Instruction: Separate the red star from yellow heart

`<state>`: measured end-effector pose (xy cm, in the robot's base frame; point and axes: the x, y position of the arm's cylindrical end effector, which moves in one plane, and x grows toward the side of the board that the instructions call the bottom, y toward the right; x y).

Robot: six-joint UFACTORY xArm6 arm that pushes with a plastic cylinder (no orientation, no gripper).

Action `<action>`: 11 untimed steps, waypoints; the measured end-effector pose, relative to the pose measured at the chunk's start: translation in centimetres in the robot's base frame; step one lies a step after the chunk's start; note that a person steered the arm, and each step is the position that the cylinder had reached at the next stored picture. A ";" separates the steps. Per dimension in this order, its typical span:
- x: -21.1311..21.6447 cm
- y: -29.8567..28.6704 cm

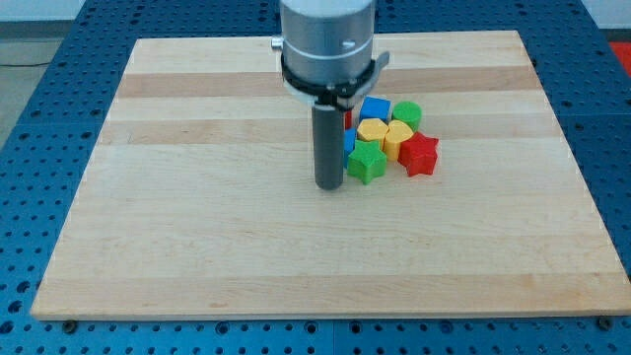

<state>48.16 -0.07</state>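
Note:
The red star (420,154) lies on the wooden board at the right edge of a tight cluster of blocks. The yellow heart (398,137) touches it on its upper left. My tip (328,184) rests on the board just left of the green star (366,164), at the cluster's left side, a few block widths left of the red star. The rod hides part of the cluster's left edge.
The cluster also holds a yellow hexagon-like block (372,130), a blue cube (375,108), a green round block (408,113), a blue block (349,141) and a red block (348,118) half hidden behind the rod. The wooden board (197,197) lies on a blue perforated table.

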 end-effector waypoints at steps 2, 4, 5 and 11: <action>1.3 7.8; 0.6 9.2; 0.4 8.2; -4.5 14.9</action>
